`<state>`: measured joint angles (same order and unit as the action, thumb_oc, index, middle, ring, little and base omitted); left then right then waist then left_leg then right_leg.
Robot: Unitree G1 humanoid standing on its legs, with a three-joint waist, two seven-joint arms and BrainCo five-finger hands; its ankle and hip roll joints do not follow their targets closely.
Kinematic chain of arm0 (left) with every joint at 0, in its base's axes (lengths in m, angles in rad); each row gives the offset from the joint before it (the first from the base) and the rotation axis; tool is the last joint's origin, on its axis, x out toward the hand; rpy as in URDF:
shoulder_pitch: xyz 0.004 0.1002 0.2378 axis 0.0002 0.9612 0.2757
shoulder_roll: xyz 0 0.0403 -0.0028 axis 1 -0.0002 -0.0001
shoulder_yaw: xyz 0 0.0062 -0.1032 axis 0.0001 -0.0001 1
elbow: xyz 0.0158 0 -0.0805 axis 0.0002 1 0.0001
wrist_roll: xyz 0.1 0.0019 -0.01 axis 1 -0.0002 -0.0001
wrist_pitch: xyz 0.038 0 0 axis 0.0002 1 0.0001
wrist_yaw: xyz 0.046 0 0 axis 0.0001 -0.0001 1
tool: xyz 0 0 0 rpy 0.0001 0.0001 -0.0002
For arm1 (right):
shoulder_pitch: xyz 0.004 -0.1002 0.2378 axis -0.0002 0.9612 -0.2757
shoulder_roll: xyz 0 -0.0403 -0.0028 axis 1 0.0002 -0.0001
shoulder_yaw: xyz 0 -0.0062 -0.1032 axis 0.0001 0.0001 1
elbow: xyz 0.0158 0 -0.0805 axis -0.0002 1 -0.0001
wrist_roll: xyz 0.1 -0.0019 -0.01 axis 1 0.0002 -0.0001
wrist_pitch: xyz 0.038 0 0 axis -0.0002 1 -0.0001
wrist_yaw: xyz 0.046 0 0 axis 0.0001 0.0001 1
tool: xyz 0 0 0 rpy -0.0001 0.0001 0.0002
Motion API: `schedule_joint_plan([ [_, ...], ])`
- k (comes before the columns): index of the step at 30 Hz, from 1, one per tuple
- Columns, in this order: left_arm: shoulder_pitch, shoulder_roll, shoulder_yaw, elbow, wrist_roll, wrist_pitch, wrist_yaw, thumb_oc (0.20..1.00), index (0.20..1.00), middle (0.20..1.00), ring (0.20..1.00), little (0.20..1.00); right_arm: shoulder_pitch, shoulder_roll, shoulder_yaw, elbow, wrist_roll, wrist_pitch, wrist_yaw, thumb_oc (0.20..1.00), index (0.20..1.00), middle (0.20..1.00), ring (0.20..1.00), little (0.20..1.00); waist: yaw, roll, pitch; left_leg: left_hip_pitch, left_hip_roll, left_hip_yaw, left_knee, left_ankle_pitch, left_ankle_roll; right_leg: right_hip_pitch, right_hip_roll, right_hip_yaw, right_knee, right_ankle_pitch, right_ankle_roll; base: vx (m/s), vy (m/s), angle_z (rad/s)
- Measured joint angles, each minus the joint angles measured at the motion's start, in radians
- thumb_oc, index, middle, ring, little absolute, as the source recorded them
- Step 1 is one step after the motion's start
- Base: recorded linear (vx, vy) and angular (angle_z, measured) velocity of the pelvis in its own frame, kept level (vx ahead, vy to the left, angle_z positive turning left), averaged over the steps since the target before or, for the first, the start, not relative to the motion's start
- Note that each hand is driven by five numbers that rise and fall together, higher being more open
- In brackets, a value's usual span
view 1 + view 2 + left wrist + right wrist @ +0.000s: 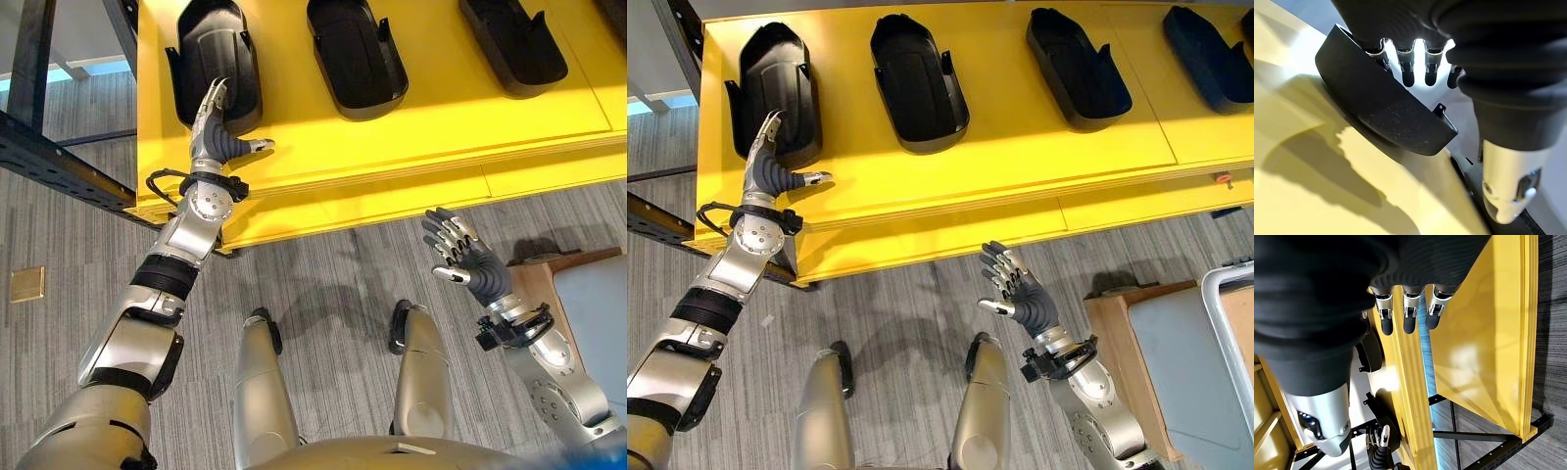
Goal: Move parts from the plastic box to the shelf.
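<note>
- The left hand reaches onto the yellow shelf with its fingers straight and relaxed, their tips lying on the near end of a black part. The thumb points sideways over bare shelf and grips nothing.
- The left wrist view shows the same thing: the fingers extend over the rounded black shell and are not curled round it.
- That part sits flat at the shelf's left end, first in a row with three more black parts spaced along the shelf, none touching.
- The right hand hangs over the grey floor in front of the shelf, well apart from it, with fingers loosely spread and empty.
- A grey plastic box stands at the robot's right on a wooden stand; its contents are out of sight.
- By my reading, the step in hand is setting down or nudging the leftmost part into place.
- The next move likely calls for lifting the left hand clear without dragging the part, then turning right to the box for another.
</note>
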<state>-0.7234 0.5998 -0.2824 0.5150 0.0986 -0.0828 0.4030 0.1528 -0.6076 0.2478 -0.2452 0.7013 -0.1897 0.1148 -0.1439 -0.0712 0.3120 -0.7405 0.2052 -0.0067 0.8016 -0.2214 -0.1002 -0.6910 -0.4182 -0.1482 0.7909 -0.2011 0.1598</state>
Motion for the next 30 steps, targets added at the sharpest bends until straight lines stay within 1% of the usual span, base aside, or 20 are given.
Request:
schedule_joint_plan([
  [2, 0.002, -0.008, 0.008, 0.0, 0.0, 0.0, 0.0, 1.0, 1.0, 1.0, 1.0, 1.0, -0.001, 0.0, 0.0, 0.0, 0.0, 0.0, -0.002, 1.0, 1.0, 1.0, 1.0, 1.0, 0.0, 0.005, 0.003, 0.002, 0.0, 0.0, 0.001, 0.0, 0.0, 0.002, 0.0, 0.0, 0.001, 0.0, 0.0, 0.0, 0.0, 0.0],
  [6, 0.002, -0.006, 0.008, 0.0, -0.001, 0.0, -0.001, 1.0, 1.0, 1.0, 1.0, 1.0, -0.002, 0.0, 0.0, 0.0, 0.0, 0.0, -0.003, 1.0, 1.0, 1.0, 1.0, 1.0, -0.001, 0.005, 0.003, 0.005, 0.0, 0.002, 0.002, 0.0, 0.0, 0.002, 0.0, 0.003, 0.004, -0.001, -0.001, 0.0, 0.0, 0.0],
  [9, 0.003, 0.018, 0.009, -0.042, 0.001, 0.01, -0.002, 1.0, 1.0, 1.0, 1.0, 1.0, -0.018, 0.0, 0.0, 0.0, 0.0, 0.0, -0.004, 1.0, 1.0, 1.0, 1.0, 1.0, 0.0, 0.005, 0.005, 0.005, 0.0, 0.001, 0.002, -0.002, -0.002, 0.001, 0.0, 0.003, 0.005, -0.002, 0.0, 0.0, 0.0, 0.0],
  [11, 0.002, 0.065, 0.015, -0.111, 0.015, 0.009, 0.007, 1.0, 1.0, 1.0, 1.0, 1.0, -0.039, 0.0, -0.001, 0.0, 0.0, 0.0, -0.005, 1.0, 1.0, 1.0, 1.0, 1.0, -0.001, 0.001, 0.016, 0.005, 0.0, 0.002, 0.003, -0.002, -0.003, -0.001, 0.0, 0.006, 0.007, -0.002, 0.0, 0.0, 0.0, 0.0],
  [15, 0.001, 0.105, 0.064, -0.148, 0.052, 0.009, 0.044, 1.0, 1.0, 1.0, 1.0, 1.0, -0.042, 0.0, -0.001, 0.0, 0.0, 0.0, -0.004, 1.0, 1.0, 1.0, 1.0, 1.0, 0.001, 0.001, 0.018, 0.005, 0.0, 0.003, 0.004, -0.003, -0.005, -0.001, 0.0, 0.007, 0.009, -0.005, 0.001, 0.0, 0.0, 0.0],
  [18, 0.001, 0.162, 0.092, -0.223, 0.055, 0.007, 0.06, 1.0, 1.0, 1.0, 1.0, 1.0, -0.041, 0.0, -0.003, 0.0, 0.0, -0.001, -0.004, 1.0, 1.0, 1.0, 1.0, 1.0, 0.004, 0.0, 0.025, 0.005, 0.0, 0.002, 0.005, -0.005, -0.007, -0.002, 0.0, 0.006, 0.013, -0.01, 0.002, 0.0, 0.0, 0.0],
  [20, -0.001, 0.166, 0.137, -0.283, 0.056, -0.003, 0.078, 1.0, 1.0, 1.0, 1.0, 1.0, -0.037, 0.0, -0.007, 0.0, 0.0, -0.002, -0.004, 1.0, 1.0, 1.0, 1.0, 1.0, 0.012, 0.002, 0.026, 0.006, 0.0, 0.003, 0.004, -0.005, -0.007, -0.002, -0.001, 0.007, 0.014, -0.013, 0.003, 0.0, 0.0, 0.0],
  [21, -0.004, 0.165, 0.157, -0.319, 0.051, -0.021, 0.086, 1.0, 1.0, 1.0, 1.0, 1.0, -0.036, 0.0, -0.008, 0.0, 0.0, -0.002, -0.003, 1.0, 1.0, 1.0, 1.0, 1.0, 0.016, 0.001, 0.026, 0.006, 0.0, 0.002, 0.005, -0.006, -0.007, -0.002, -0.001, 0.007, 0.018, -0.016, 0.002, 0.0, 0.0, 0.0],
  [22, -0.006, 0.166, 0.163, -0.331, 0.051, -0.035, 0.088, 1.0, 1.0, 1.0, 1.0, 1.0, -0.038, 0.0, -0.008, 0.0, 0.0, -0.002, -0.003, 1.0, 1.0, 1.0, 1.0, 1.0, 0.023, 0.002, 0.026, 0.007, 0.0, 0.002, 0.005, -0.006, -0.008, -0.002, -0.002, 0.007, 0.02, -0.017, 0.002, 0.0, 0.0, 0.0],
  [25, -0.002, 0.168, 0.169, -0.419, 0.049, -0.046, 0.106, 1.0, 1.0, 1.0, 1.0, 1.0, -0.036, 0.0, -0.009, 0.0, -0.001, -0.002, -0.003, 1.0, 1.0, 1.0, 1.0, 1.0, 0.031, 0.001, 0.027, 0.007, 0.0, -0.002, 0.006, -0.007, -0.01, -0.002, -0.003, 0.005, 0.029, -0.025, -0.001, 0.01, -0.004, 0.02],
  [27, 0.003, 0.169, 0.171, -0.468, 0.049, -0.064, 0.106, 1.0, 1.0, 1.0, 1.0, 1.0, -0.039, 0.0, -0.01, 0.0, -0.001, -0.003, -0.003, 1.0, 1.0, 1.0, 1.0, 1.0, 0.037, 0.001, 0.027, 0.009, 0.0, -0.002, 0.005, -0.007, -0.01, -0.002, -0.003, 0.005, 0.03, -0.025, -0.002, 0.0, 0.0, 0.0],
  [29, 0.029, 0.169, 0.176, -0.503, 0.047, -0.088, 0.105, 1.0, 1.0, 1.0, 1.0, 1.0, -0.036, 0.0, -0.011, 0.0, -0.001, -0.003, -0.003, 1.0, 1.0, 1.0, 1.0, 1.0, 0.037, 0.001, 0.027, 0.011, 0.0, -0.002, 0.005, -0.007, -0.01, 0.0, -0.003, 0.006, 0.03, -0.025, -0.002, 0.0, 0.0, 0.0],
  [30, 0.068, 0.167, 0.184, -0.525, 0.026, -0.102, 0.099, 1.0, 1.0, 1.0, 1.0, 1.0, -0.036, 0.003, -0.011, 0.001, -0.005, -0.003, -0.004, 1.0, 1.0, 1.0, 1.0, 1.0, 0.036, 0.002, 0.027, 0.018, 0.0, 0.0, 0.003, -0.007, -0.01, 0.004, -0.003, 0.006, 0.029, -0.025, -0.002, 0.01, -0.005, -0.03],
])
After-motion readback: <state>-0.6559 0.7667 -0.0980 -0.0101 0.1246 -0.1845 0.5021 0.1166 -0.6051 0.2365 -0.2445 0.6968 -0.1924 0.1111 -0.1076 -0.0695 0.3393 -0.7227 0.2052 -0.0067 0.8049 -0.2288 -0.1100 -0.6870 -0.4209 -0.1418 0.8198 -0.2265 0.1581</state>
